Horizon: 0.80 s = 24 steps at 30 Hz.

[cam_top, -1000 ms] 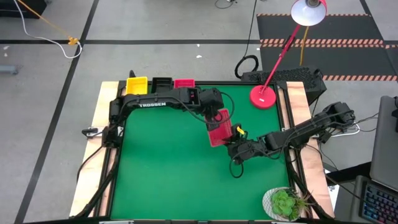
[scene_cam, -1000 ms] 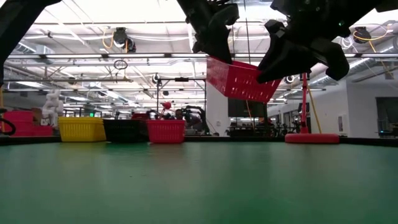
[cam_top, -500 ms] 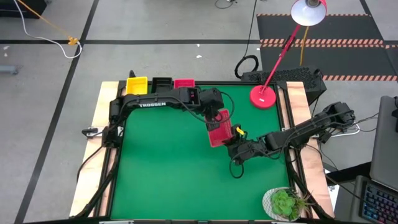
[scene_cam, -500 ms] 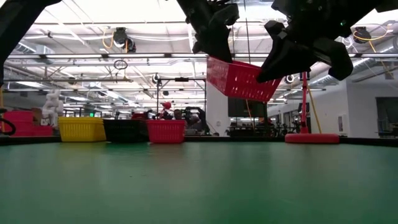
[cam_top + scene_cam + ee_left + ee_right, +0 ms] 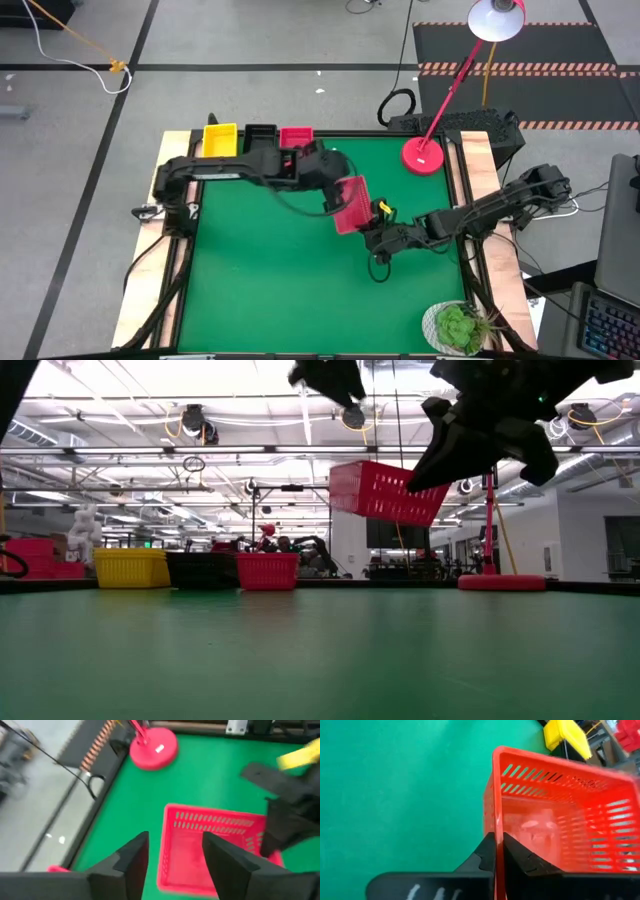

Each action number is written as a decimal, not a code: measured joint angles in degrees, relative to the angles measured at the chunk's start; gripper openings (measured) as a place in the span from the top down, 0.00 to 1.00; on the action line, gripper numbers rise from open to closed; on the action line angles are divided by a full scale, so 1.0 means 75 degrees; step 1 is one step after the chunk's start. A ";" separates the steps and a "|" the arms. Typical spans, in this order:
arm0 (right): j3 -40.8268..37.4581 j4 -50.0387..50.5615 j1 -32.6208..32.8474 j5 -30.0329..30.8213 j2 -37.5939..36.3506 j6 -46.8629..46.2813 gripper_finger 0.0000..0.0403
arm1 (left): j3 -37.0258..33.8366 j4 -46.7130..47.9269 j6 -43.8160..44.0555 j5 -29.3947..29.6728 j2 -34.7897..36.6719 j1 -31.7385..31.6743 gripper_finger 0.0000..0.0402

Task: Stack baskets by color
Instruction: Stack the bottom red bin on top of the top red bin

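A pink-red basket (image 5: 350,203) hangs tilted in the air over the middle of the table, with my right gripper (image 5: 370,228) shut on it; it also shows as basket (image 5: 385,490) in the low view. My left gripper (image 5: 172,862) stands open above and left of the basket, touching nothing. Along the far left edge of the table stand a yellow basket (image 5: 220,137), a black one (image 5: 261,135) and a pink-red one (image 5: 296,134), each resting on its bottom. My right gripper pinches one wall of the basket at its rim (image 5: 495,832), near a corner, with one finger outside the wall and one inside. The fingers slant down from the table's right side. The basket is lifted clear of the table and tilted.
A round red lamp base (image 5: 424,155) stands at the far right of the green mat, its arm leaning up to the right. A potted plant (image 5: 458,327) sits at the near right corner. The mat's near half is bare green.
My left gripper has opened and let go of the pink-red basket, then drawn back up. My right gripper has shut on the basket's wall and kept its place. The basket stays in the air, held by the right gripper alone.
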<state>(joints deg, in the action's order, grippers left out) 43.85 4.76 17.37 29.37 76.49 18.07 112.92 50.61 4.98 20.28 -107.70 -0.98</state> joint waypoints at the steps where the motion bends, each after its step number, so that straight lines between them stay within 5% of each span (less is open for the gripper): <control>1: -0.0002 0.0013 -0.0058 -0.0128 0.0000 -0.0016 0.99 | -0.0043 0.0028 -0.0038 0.0222 0.0131 0.0134 0.52; 6: -0.0002 -0.0173 -0.0304 -0.0369 0.0000 -0.0039 1.00 | -0.1269 -0.0180 -0.0014 0.1554 0.1191 0.0779 0.52; 14: 0.0951 -0.0202 -0.1005 -0.0949 0.0072 -0.0089 1.00 | -0.4949 -0.2074 0.0985 0.2951 0.3590 0.1459 0.62; 24: 0.3325 0.0903 -0.2326 -0.0971 0.1347 0.0456 1.00 | -0.7430 -0.2875 0.1234 0.3259 0.6174 0.1548 0.71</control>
<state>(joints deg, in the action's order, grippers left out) 68.79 11.54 -0.07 22.09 86.59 21.49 57.20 29.05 14.24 44.73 -61.39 10.63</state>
